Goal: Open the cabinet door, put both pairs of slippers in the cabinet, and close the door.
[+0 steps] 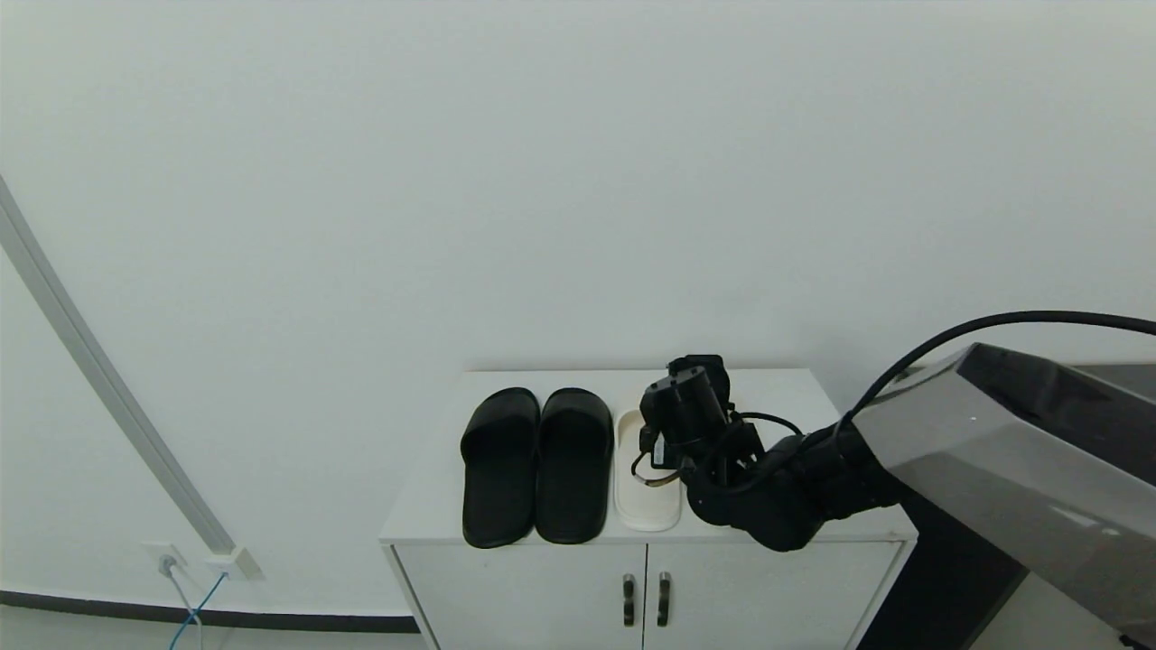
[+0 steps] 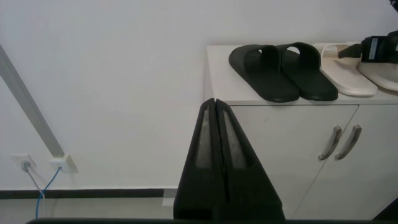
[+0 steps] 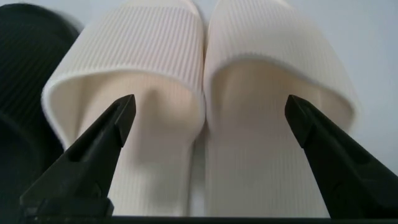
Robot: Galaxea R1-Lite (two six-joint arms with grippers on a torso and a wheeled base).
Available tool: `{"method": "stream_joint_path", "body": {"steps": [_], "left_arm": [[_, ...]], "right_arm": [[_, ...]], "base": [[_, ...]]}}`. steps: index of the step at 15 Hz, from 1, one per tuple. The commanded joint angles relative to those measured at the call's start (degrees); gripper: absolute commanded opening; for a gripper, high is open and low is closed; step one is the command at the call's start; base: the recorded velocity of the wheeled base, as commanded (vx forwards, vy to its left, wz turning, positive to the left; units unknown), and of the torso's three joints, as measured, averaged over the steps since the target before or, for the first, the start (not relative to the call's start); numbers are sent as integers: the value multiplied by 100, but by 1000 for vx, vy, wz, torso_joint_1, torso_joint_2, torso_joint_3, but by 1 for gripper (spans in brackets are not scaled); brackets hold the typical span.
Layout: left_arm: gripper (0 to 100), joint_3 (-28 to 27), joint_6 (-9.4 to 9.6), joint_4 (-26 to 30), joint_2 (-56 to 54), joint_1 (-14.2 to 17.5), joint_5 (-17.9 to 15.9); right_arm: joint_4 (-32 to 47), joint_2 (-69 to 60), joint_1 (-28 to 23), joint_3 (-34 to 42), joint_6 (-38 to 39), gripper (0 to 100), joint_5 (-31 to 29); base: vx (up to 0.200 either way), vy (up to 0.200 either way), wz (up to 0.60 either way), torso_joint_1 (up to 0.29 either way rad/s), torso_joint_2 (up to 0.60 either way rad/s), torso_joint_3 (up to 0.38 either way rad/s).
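Observation:
A white cabinet (image 1: 795, 406) stands against the wall with both doors shut, their two handles (image 1: 645, 598) side by side at the middle. On its top lie a black pair of slippers (image 1: 537, 465) and, to their right, a cream pair (image 3: 205, 93). My right gripper (image 3: 210, 104) is open just above the cream pair, one finger at the opening under each slipper's strap. Its wrist (image 1: 686, 406) hides most of that pair in the head view, where one cream slipper (image 1: 643, 496) shows. My left gripper (image 2: 216, 107) is shut on nothing, low and off the cabinet's left front corner.
A bare white wall rises behind the cabinet. A slanting grey conduit (image 1: 90, 361) runs down to a wall socket with a blue cable (image 1: 181, 578) at the lower left. The cabinet top (image 2: 217, 68) ends close beside the black slippers.

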Motion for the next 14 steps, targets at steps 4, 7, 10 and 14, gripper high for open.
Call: {"method": "stream_joint_path", "body": {"steps": [4,7,10,14], "left_arm": [[0,1,-1,-1,0,1,4],[0,1,-1,-1,0,1,4],[0,1,-10,-1,9,1,-5],[0,1,-19,-1,0,1,4]], "right_arm": [[-449,484,-204,-346,-425,100,-2],[-941,642,-204,-319,-733,100,-28],[-950,642,-204,-310,-733,0,-99],[-950,554,-222,-258,-733,0,-99]], "base": [[0,0,0,0,0,0],[0,0,0,0,0,0],[0,0,0,0,0,0],[0,0,0,0,0,0]]}}
